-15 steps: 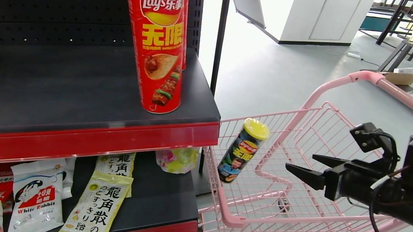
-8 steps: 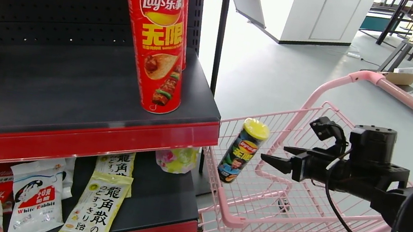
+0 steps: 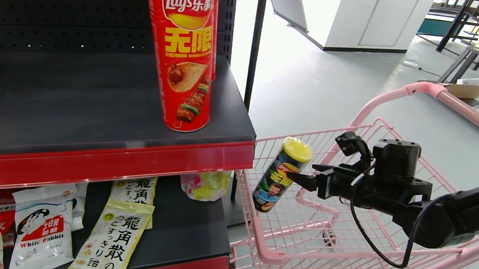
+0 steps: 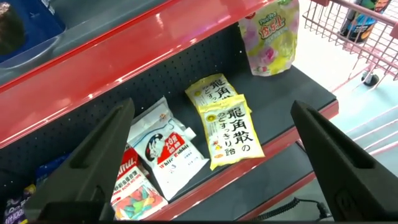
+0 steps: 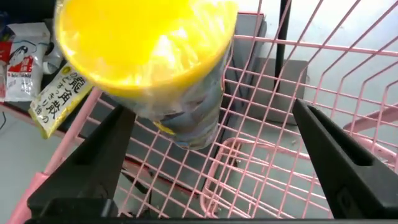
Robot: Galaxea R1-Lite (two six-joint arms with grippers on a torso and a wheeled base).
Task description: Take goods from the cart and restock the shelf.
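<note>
the fingers [image 5: 93, 168] of our right gripper [image 3: 305, 173] are standing spread wide, with nothing pinched between them. in the right wrist view the dark chip can [image 5: 186, 112] is sitting just ahead of the gap, its yellow lid [image 5: 143, 37] facing the camera. in the head view the lower fingertip is lying right at the can's right side, just below the lid; we cannot tell whether it is touching. the can is standing tilted inside the pink cart [image 3: 365, 120], at the left end nearest the shelf [image 3: 83, 97], with its top leaning to the right. the right arm is stretching in from the right, over the cart's basket.

the fingers [image 4: 93, 162] of our left gripper [image 4: 211, 146] are also standing wide apart and gripping nothing. they are hanging in front of the shelf's lower board, where a yellow bag [image 4: 233, 134] and a white bag [image 4: 165, 152] are lying flat, and a pale pouch [image 4: 270, 34] is standing at the board's right end.

on the upper board a tall red chip can [image 3: 181, 45] is standing upright near the right front corner, with a second one right behind it. the cart is standing just to the right of the shelf.
</note>
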